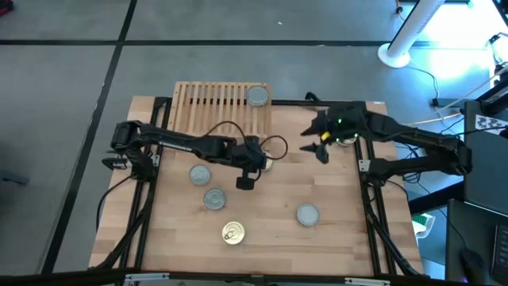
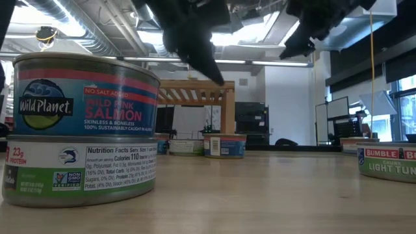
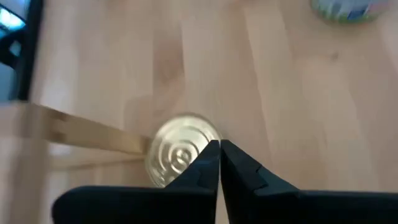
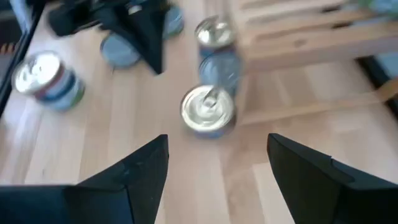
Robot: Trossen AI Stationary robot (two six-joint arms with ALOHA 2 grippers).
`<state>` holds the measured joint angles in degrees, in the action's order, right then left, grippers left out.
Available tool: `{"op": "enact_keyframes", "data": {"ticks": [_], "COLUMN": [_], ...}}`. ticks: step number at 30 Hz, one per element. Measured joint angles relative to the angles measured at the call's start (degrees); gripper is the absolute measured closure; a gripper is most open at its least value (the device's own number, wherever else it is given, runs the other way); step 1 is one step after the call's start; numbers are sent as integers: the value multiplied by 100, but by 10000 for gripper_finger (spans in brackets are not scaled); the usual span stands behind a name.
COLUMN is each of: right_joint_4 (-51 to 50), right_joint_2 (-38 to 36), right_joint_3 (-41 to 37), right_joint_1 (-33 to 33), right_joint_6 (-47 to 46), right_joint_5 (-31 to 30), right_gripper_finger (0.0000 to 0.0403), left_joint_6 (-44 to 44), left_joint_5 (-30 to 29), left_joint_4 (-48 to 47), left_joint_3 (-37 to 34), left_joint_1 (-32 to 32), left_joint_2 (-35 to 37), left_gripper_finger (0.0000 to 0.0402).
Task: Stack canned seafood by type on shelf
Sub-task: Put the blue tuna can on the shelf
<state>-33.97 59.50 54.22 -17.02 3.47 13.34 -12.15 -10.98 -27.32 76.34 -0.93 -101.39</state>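
Observation:
The slatted wooden shelf (image 1: 222, 107) stands at the table's far side with one silver-lidded can (image 1: 257, 97) on its right end. My left gripper (image 1: 255, 161) is shut and hangs above a gold-lidded can (image 3: 180, 152) by the shelf's near right corner; in the low view its fingers (image 2: 208, 62) are well clear of the table. My right gripper (image 1: 313, 149) is open and raised to the right of that spot, with a pull-tab can (image 4: 208, 111) on the table ahead of its fingers (image 4: 217, 140).
More cans rest on their bases on the table: two silver-lidded ones (image 1: 200, 175) (image 1: 214, 199), a gold-lidded stack of two (image 1: 232, 233) near the front edge, and one (image 1: 308, 213) at the near right. Bare wood lies between them.

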Motion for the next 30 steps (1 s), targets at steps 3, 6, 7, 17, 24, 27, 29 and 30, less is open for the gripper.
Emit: {"op": "enact_keyframes", "data": {"ticks": [3,6,7,17,24,27,29,30], "right_joint_4": [142,438,517,1256,1892,2105,2163,2201], "right_joint_2": [1,1,1,1,186,373,522,595], "right_joint_3": [-288,-542,-630,-1203,-1548,-1661,-1690,-1690], "right_joint_1": [390,743,853,1757,2183,2341,2451,2498], "right_joint_6": [13,9,10,-3,114,201,296,311], "right_joint_5": [-223,-507,-592,-1405,-1897,-2179,-2408,-2518], "right_gripper_finger": [132,132,132,132,132,132,132,132], "left_joint_6": [-4,-65,-103,-333,-785,-937,-934,-945], "left_joint_5": [-2,-4,-4,-7,-20,-26,-40,-73], "left_joint_4": [-7,18,13,109,137,197,312,331], "left_joint_3": [0,0,0,2,0,0,4,11], "left_joint_1": [25,35,37,37,15,7,5,4], "left_joint_2": [-201,-318,-338,-455,-843,-947,-1035,-1062], "left_gripper_finger": [361,336,330,254,232,231,231,231]}}
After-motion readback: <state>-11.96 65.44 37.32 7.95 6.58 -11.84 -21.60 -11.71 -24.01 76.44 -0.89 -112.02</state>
